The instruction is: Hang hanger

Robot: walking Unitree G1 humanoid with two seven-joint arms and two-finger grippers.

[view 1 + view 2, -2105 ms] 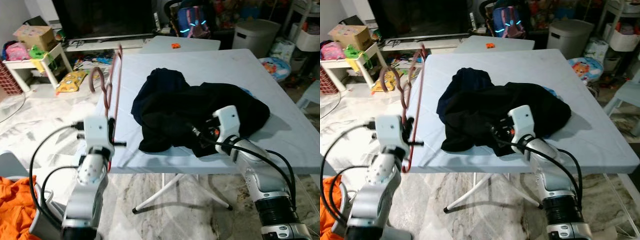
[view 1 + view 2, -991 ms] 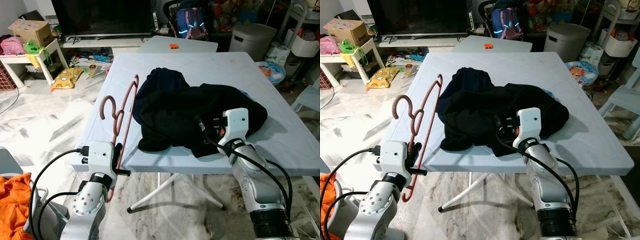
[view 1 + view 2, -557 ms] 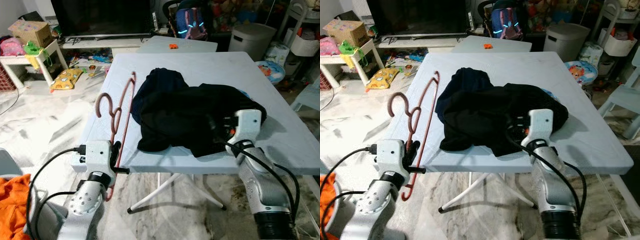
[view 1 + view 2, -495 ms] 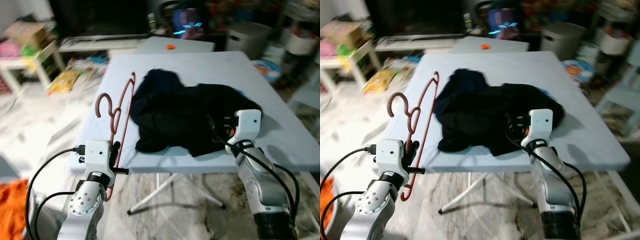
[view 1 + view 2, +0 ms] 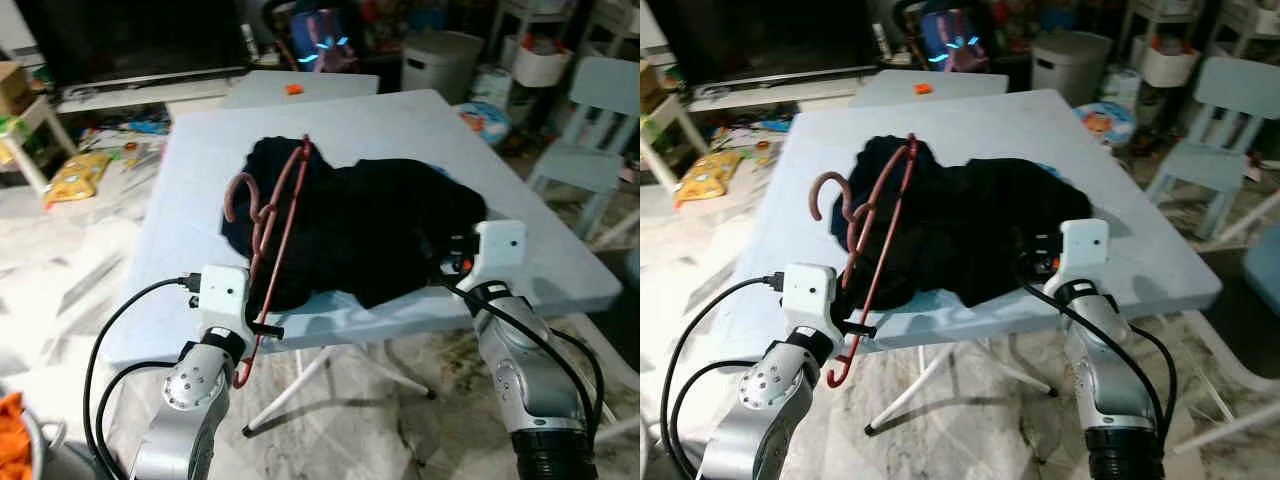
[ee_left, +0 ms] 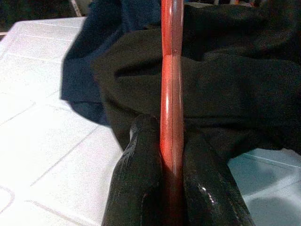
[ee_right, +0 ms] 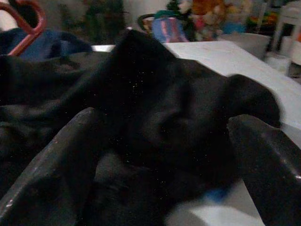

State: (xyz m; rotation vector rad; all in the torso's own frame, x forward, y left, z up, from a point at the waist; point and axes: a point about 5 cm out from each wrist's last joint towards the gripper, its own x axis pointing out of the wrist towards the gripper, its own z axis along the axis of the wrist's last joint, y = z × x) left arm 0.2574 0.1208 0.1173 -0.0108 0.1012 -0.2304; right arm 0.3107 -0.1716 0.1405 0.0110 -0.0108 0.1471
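Note:
A red hanger [image 5: 277, 210] stands tilted above the left part of a black clothes pile [image 5: 375, 215] on the light blue table [image 5: 195, 190]. My left gripper [image 5: 256, 326] is shut on the hanger's lower bar at the table's near edge. In the left wrist view both fingers [image 6: 141, 179] pinch the red bar [image 6: 171, 94]. My right gripper [image 5: 442, 266] sits at the pile's near right edge. It is open, its wide-spread fingers [image 7: 56, 160] reaching into black cloth [image 7: 160, 108].
A pale blue child chair [image 5: 592, 112] stands right of the table, with a white bin [image 5: 440, 55] behind. A small table [image 5: 270, 88] and a dark TV sit beyond the far edge. Toys litter the floor [image 5: 75, 170] on the left.
The camera has swung, shifting the whole scene. Relative to the clothes, the hanger has moved right, from the table's left edge to over the pile. The right gripper stays at the pile.

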